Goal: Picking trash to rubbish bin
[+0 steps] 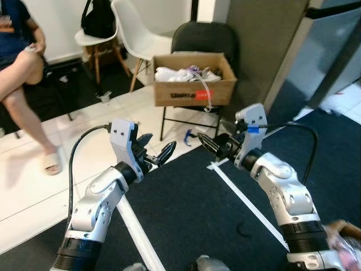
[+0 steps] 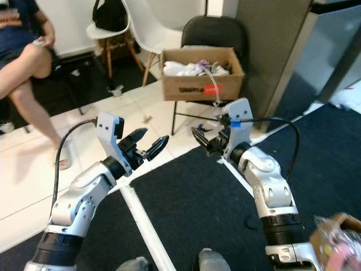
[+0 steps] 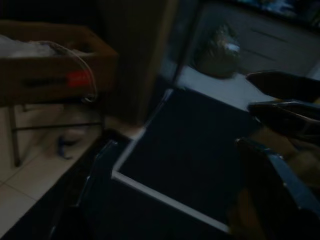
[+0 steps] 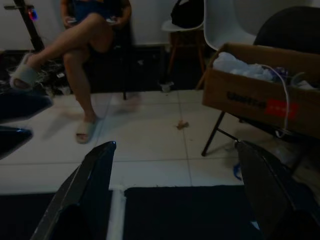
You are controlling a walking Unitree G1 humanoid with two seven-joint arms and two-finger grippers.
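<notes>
A brown cardboard box [image 1: 194, 87] rests on a black folding chair [image 1: 204, 38]; it holds white bags and clear tubing. A small blue scrap [image 1: 189, 136] lies on the tiles under the chair, and a brown crumb [image 4: 181, 124] lies farther out. My left gripper [image 1: 157, 147] is raised over the carpet edge, open and holding nothing. My right gripper [image 1: 210, 144] is level with it, also open and empty, close to the chair's legs. A crumpled pink and brown packet [image 2: 334, 241] shows at the lower right corner.
A person [image 1: 21, 66] sits at the left with crossed legs, one sandalled foot [image 1: 52, 161] on the tiles. A white chair [image 1: 137, 33] and a black bag [image 1: 98, 19] stand behind. White tape lines [image 1: 243, 199] cross the dark carpet. A grey pillar [image 1: 265, 39] rises beside the chair.
</notes>
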